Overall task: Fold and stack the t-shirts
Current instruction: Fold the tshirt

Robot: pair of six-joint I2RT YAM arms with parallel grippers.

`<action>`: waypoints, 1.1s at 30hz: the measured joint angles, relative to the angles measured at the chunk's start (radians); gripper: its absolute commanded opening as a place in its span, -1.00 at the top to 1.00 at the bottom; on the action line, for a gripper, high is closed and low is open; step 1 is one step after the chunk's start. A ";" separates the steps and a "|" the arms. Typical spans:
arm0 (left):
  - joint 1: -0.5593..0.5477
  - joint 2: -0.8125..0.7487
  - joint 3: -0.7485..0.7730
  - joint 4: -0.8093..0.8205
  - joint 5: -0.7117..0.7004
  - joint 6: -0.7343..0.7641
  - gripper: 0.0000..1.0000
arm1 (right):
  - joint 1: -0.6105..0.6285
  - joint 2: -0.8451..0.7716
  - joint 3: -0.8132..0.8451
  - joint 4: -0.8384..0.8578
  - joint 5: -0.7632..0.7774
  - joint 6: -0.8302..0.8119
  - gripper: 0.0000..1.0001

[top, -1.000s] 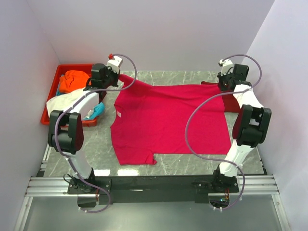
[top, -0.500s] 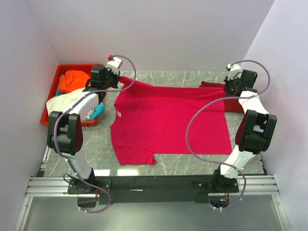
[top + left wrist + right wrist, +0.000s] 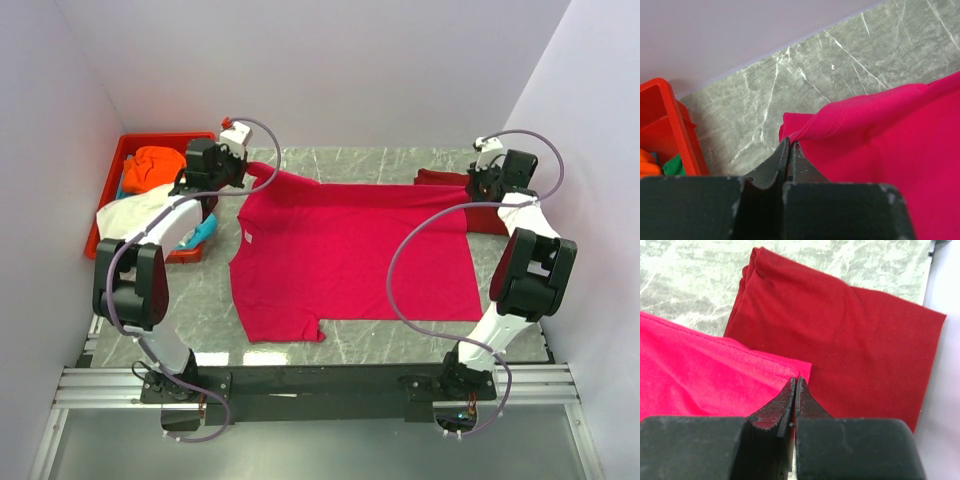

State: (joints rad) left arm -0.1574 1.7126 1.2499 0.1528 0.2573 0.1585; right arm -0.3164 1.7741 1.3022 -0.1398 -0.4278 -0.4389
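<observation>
A bright pink-red t-shirt [image 3: 350, 250] lies spread flat across the middle of the table. My left gripper [image 3: 247, 169] is shut on its far left corner, and in the left wrist view the jaws [image 3: 789, 143] pinch the raised cloth edge [image 3: 875, 125]. My right gripper [image 3: 479, 186] is shut on the far right corner [image 3: 715, 370], its tips [image 3: 796, 379] meeting over the hem. Under that corner lies a folded darker red t-shirt [image 3: 850, 335], at the table's far right [image 3: 438, 177].
A rigid red tray [image 3: 109, 172] stands at the far left, holding an orange shirt [image 3: 155, 165], a white one [image 3: 135, 212] and a teal one [image 3: 203, 232]. Its wall [image 3: 670, 115] is close to my left jaws. Lilac walls close in the far and right sides.
My right gripper has moved right and outward with the shirt corner, drawing the far edge straight. My left gripper has shifted slightly back, still holding its corner.
</observation>
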 measured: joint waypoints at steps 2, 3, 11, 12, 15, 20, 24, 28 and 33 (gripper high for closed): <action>0.000 -0.015 -0.016 0.000 0.000 -0.002 0.99 | -0.004 0.000 -0.006 0.001 -0.006 0.000 1.00; 0.000 -0.020 -0.023 0.000 0.000 -0.003 0.99 | -0.005 0.000 -0.010 0.003 -0.009 0.000 1.00; 0.000 -0.030 -0.063 -0.003 0.000 -0.016 0.99 | -0.010 -0.018 -0.052 0.010 -0.023 -0.001 1.00; 0.000 -0.035 -0.071 -0.006 0.000 -0.020 0.99 | -0.010 -0.018 -0.052 0.009 -0.024 -0.001 1.00; 0.000 -0.061 -0.104 -0.008 -0.001 -0.031 0.99 | -0.010 -0.018 -0.053 0.011 -0.026 -0.001 1.00; -0.002 -0.129 -0.152 -0.020 -0.001 -0.052 0.99 | -0.010 -0.023 -0.067 0.014 -0.026 -0.005 1.00; -0.011 -0.184 -0.166 -0.045 -0.014 -0.066 0.99 | -0.010 -0.024 -0.067 0.015 -0.026 -0.008 1.00; -0.028 -0.211 -0.171 -0.069 -0.029 -0.070 0.99 | -0.010 -0.023 -0.067 0.014 -0.026 -0.011 1.00; -0.055 -0.212 -0.188 -0.097 -0.050 -0.071 0.99 | -0.011 -0.023 -0.070 0.013 -0.026 -0.023 1.00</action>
State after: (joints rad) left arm -0.2123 1.5002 1.0622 0.0555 0.2070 0.0879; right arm -0.3275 1.7508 1.2320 -0.1268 -0.4538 -0.4622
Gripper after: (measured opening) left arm 0.013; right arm 0.007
